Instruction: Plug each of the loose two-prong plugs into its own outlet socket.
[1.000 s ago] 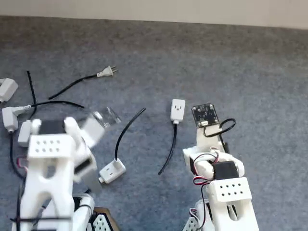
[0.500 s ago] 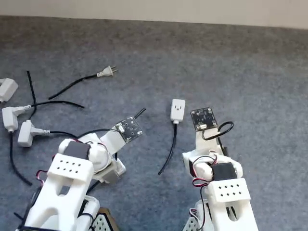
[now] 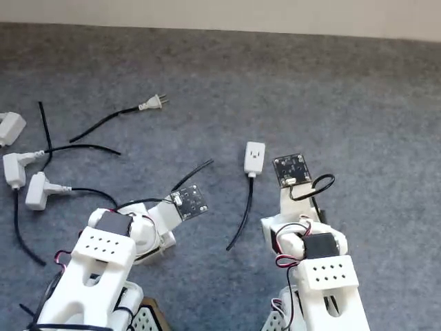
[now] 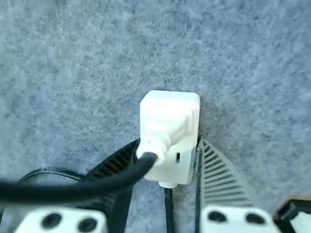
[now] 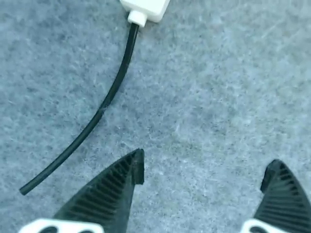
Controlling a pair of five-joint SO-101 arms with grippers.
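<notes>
You have several plugs in already; your left gripper [image 4: 169,142] looks clamped on a socket block [image 4: 170,111], your right gripper [image 5: 208,159] hangs spread near the second socket block [image 5: 146,6], and the two-prong plug [image 3: 153,103] lies loose, well apart.

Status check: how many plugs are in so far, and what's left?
Several plugs are in already; the two-prong plug lies loose on the carpet, away from any socket. In hand: the left gripper sits at a white socket block. The right gripper hangs open near a second socket, holding nothing. One pairing is left.
</notes>
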